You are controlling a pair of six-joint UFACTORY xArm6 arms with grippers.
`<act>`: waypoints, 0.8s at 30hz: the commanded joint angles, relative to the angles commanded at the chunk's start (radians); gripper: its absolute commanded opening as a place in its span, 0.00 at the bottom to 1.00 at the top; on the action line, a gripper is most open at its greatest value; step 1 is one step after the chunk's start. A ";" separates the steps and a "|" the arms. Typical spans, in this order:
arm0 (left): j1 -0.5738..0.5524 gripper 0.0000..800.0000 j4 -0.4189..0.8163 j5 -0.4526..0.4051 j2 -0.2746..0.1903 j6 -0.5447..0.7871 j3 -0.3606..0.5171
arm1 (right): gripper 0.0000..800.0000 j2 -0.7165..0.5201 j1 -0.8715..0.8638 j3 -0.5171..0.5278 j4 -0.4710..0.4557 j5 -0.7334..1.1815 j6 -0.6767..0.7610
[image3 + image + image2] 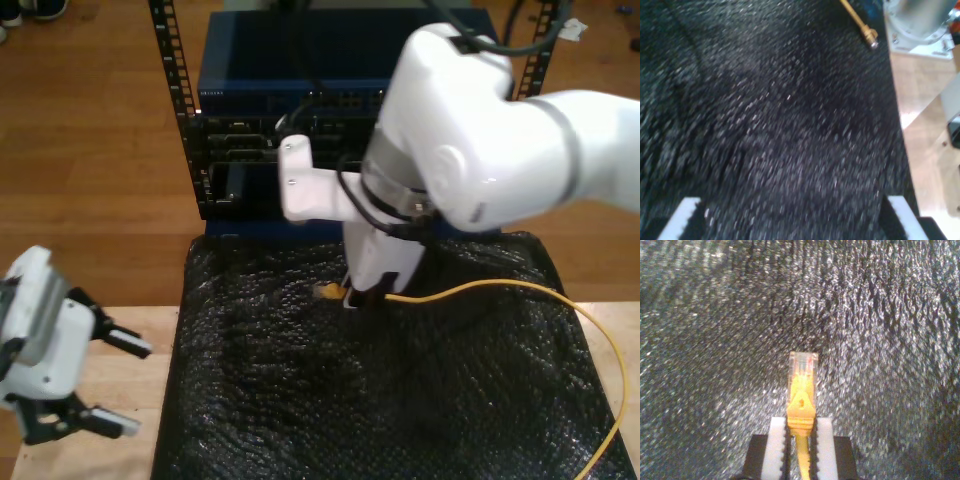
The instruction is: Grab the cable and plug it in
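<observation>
Carrying the plug toward the rack

Filling the upper middle of the exterior view, the equipment rack (340, 110) stands behind a black bubble-wrap mat (300, 400) spread on the counter (120, 390). Over the mat at centre frame, my second tool (352, 296) is pinched on the cable (480, 290) just behind its clear plug (803, 365), leaving the plug free and pointing ahead, presumably so it can enter a port. Slack trails to the exterior view's lower right. At that view's lower left, my first tool (115, 385) hangs spread and empty, well apart.
</observation>
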 joint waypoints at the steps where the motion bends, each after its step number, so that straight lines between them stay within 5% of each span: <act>1: -0.025 1.00 -0.020 -0.005 0.000 -0.012 0.000 | 0.01 -0.020 -0.012 0.011 0.017 0.015 -0.014; 12: -0.264 1.00 -0.172 -0.103 0.078 -0.055 -0.008 | 0.01 -0.130 -0.219 0.026 0.201 0.192 -0.133; 24: -0.560 1.00 -0.226 -0.270 0.133 -0.153 -0.098 | 0.02 -0.167 -0.262 0.018 0.284 0.230 -0.130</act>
